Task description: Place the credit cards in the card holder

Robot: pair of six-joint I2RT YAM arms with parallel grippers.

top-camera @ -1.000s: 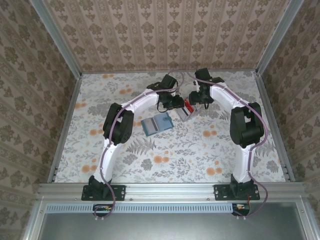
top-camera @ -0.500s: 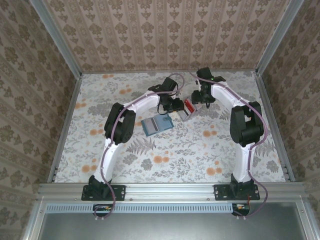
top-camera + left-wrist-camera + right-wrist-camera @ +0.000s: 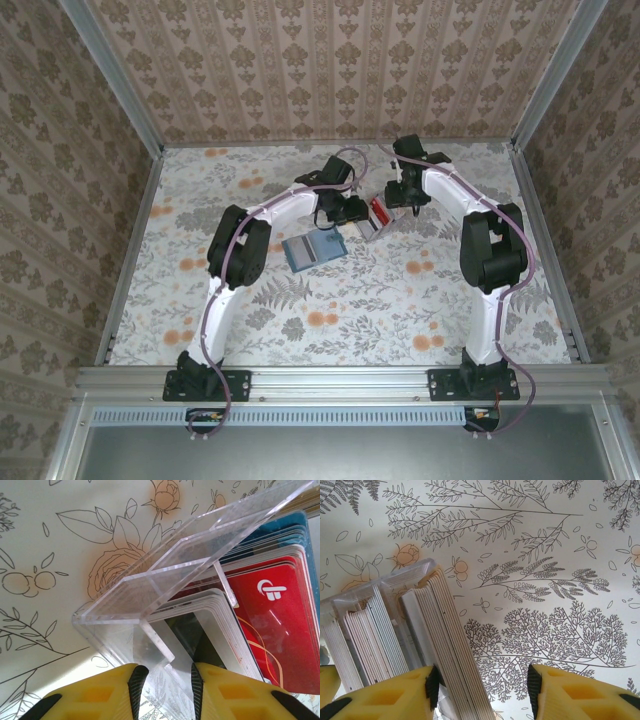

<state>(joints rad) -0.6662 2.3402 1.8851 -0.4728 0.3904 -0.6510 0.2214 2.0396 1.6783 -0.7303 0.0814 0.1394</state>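
Both arms reach in over the middle of the flowered desk [image 3: 350, 300] and meet at a clear tray [image 3: 366, 228] that sits tilted there, packed with cards [image 3: 378, 210]. The left arm [image 3: 275, 212] comes at it from the left and the right arm [image 3: 452, 195] from the far right.

Seen from the left wrist, the tray [image 3: 150, 585] is see-through plastic with upright dividers. A red card with a white logo [image 3: 270, 610] lies foremost on the right, with teal and pale cards fanned behind it and a stack of white-edged cards nearer the camera. The left fingers [image 3: 200, 680] stand either side of the tray's near corner wall, and as far as I can see they are not clasped on that clear plastic.

From the right wrist, the cards [image 3: 450, 630] stand on edge in three slots of the tray [image 3: 410, 577]. The right fingers [image 3: 432, 687] are spread wide. One pad rests right against the outer stack, and the other hangs well apart from it over bare desk, so they have no grip on anything.

The wallet [image 3: 313, 248] lies opened flat on the desk, just beside the tray on its near left, under the left arm's wrist. Its pale blue inside faces up and neither set of fingers touches it. Whether any card is already in it I cannot tell from here.
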